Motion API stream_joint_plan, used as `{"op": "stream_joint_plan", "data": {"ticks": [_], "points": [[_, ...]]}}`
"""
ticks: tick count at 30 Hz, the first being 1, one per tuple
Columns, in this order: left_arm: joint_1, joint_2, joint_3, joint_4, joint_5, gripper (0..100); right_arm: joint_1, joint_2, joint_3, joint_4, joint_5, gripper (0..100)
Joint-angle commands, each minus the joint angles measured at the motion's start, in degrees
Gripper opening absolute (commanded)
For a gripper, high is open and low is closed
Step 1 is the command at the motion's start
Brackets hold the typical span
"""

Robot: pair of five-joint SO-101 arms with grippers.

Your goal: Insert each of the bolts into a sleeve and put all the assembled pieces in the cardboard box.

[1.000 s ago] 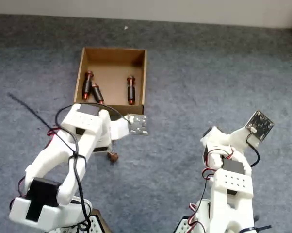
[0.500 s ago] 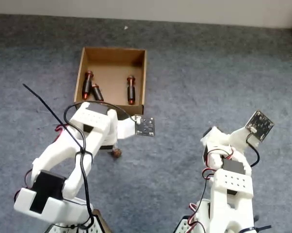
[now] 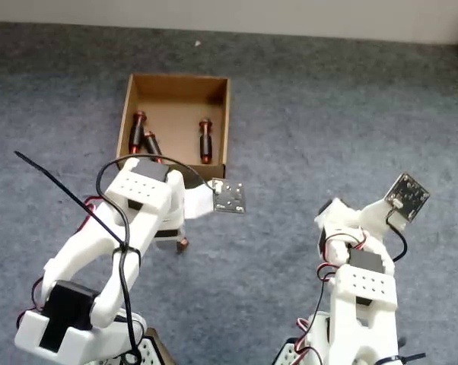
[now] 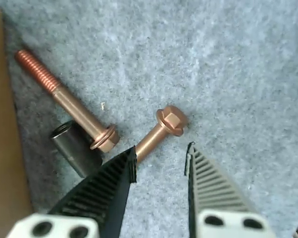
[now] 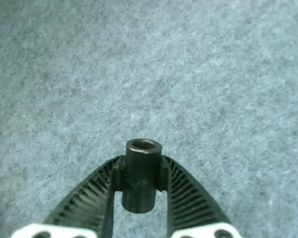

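Left wrist view: the left gripper [image 4: 160, 148] is seen spread apart over a loose bolt [image 4: 156, 134] beside the cardboard box [image 4: 0, 124], judged ready for pickup, while a sleeve [image 5: 139, 188] is clamped bore-up in the right gripper [image 5: 140, 163], presumably for insertion.

My two arms were built of white plastic shells, blocky with rounded corners. My left arm [image 3: 138, 207] carried a black motor block near its base and a flat panel dotted with small round holes. A thin black cable [image 3: 52, 185] trailed off it, with red wires [image 3: 83, 207] tucked alongside. My right arm [image 3: 366, 293] had the same white casing and holed panel, with red and black leads [image 3: 329, 255] at its joints. Each wrist bore a small square camera board [image 3: 406, 195]. My left gripper [image 4: 161, 148] had black, ribbed, tapering fingers [image 4: 107, 186] on white mounts with dark screw holes. My right gripper [image 5: 140, 158] matched it.
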Motion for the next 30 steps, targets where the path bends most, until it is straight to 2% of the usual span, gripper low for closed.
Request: {"op": "stream_joint_plan", "data": {"ticks": [1, 10, 15, 18, 21, 25, 28, 30], "points": [[0.48, -1.98, 0.57, -0.53, -1.67, 19, 0.31, -1.45, -0.4, -1.27, -0.09, 0.6], [0.4, -0.92, 4.97, -8.97, -3.34, 19, 0.31, -1.45, -0.4, -1.27, -0.09, 0.6], [0.48, 10.07, -0.84, -10.9, -2.99, 19, 0.31, -1.45, -0.4, -1.27, -0.09, 0.6], [0.66, 16.84, -6.37, -6.59, -2.9, 19, 0.31, -1.45, -0.4, -1.27, -0.09, 0.6], [0.84, 18.86, -10.15, -2.2, -2.99, 13, 0.31, -1.45, -0.4, -1.27, -0.09, 0.6], [2.86, 19.03, -9.8, -1.49, -2.99, 4, 0.31, -1.45, -0.4, -1.27, -0.09, 0.6], [3.56, 18.95, -9.19, 0.09, -2.73, 3, 0.31, -1.45, -0.4, -1.27, -0.09, 0.6], [4.0, 18.86, -9.19, 0.18, 0.53, 3, 0.31, -1.45, -0.4, -1.27, -0.09, 0.6]]}}
